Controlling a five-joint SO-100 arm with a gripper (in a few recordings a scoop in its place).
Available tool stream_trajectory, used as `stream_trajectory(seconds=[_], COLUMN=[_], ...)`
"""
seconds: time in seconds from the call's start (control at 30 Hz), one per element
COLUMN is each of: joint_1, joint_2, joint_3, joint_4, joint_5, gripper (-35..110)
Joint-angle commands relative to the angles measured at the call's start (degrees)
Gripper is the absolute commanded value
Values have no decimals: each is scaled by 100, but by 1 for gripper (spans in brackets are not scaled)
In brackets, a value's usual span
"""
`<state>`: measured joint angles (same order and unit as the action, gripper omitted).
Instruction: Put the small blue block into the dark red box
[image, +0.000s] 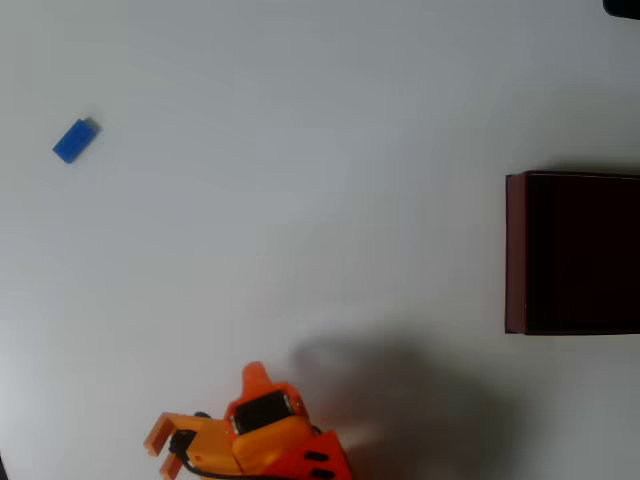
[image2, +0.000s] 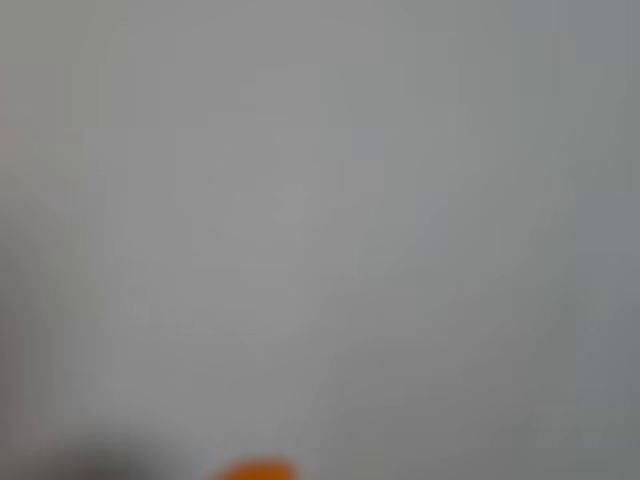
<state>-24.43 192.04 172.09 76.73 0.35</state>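
The small blue block (image: 75, 140) lies flat on the white table at the far left of the overhead view, turned at a slant. The dark red box (image: 515, 250) stands at the right edge, open at the top with a near-black inside, and is cut off by the frame. My orange gripper (image: 210, 412) sits at the bottom edge, left of centre, far from both block and box. Its jaws are seen from above and their gap is unclear. Nothing shows between them. In the wrist view an orange finger tip (image2: 255, 470) peeks in at the bottom over blurred table.
The white table (image: 320, 200) stretches bare between block, box and arm. The arm casts a soft shadow (image: 400, 390) to its right. A dark object (image: 625, 6) clips the top right corner.
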Motion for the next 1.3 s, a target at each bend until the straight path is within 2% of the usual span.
stream_trajectory(seconds=[0.0,0.27,0.43,0.57,0.67,0.8,0.93,1.07,1.27], joint_1=[-79,-545,-932,-1151,-1371,-1635,-1670,-1503,-1055], joint_2=[26,53,88,-193,-1248,-3709,-5572,-6144,-6794], joint_3=[18,-35,-88,-290,-870,-2057,-3138,-3577,-5071], joint_4=[53,9,70,-79,-396,-844,-809,-800,158], joint_5=[-18,-79,519,1011,1134,1283,1582,1688,1591], gripper=[0,3,11,12,12,12,13,15,18])
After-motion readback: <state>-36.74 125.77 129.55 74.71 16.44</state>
